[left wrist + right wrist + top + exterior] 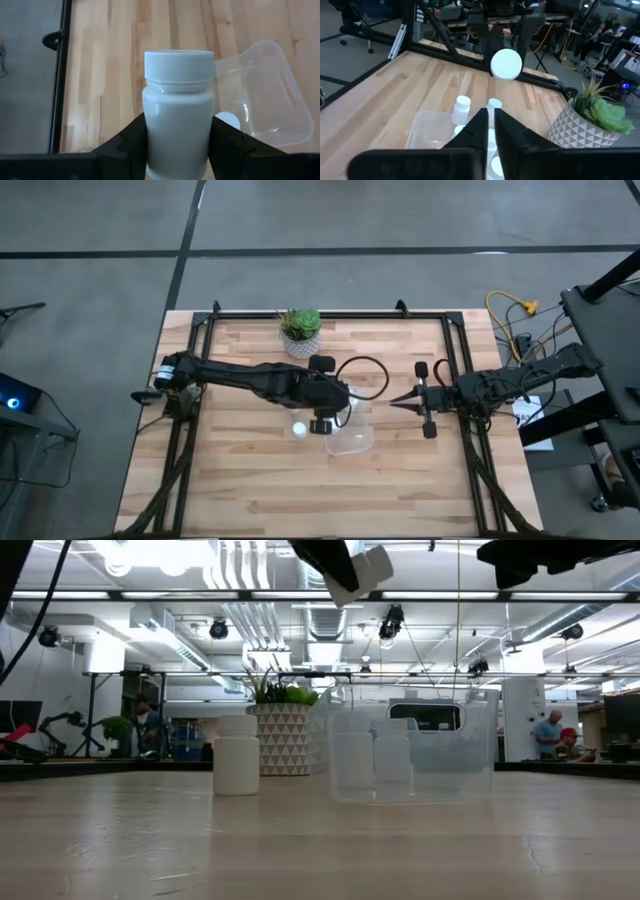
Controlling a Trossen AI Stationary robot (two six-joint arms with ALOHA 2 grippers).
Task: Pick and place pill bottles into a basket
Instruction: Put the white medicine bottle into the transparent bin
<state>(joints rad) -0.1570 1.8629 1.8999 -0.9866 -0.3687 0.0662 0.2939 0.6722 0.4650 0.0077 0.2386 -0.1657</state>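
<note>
Left tool (177,150) grips a white pill bottle (178,115) by its body, tilted well over, held above the clear plastic basket (355,435) at mid-surface (250,490). Right tool (395,399) — fingers closed, empty — waits to the basket's right. One bottle on the surface (298,428) stands just left of the basket; others w/ white caps sit inside — count unclear.

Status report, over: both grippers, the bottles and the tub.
Left gripper shut on pill bottle, above basket. Right gripper shut, empty, beside basket. One bottle standing outside. Nothing blocking.
</note>
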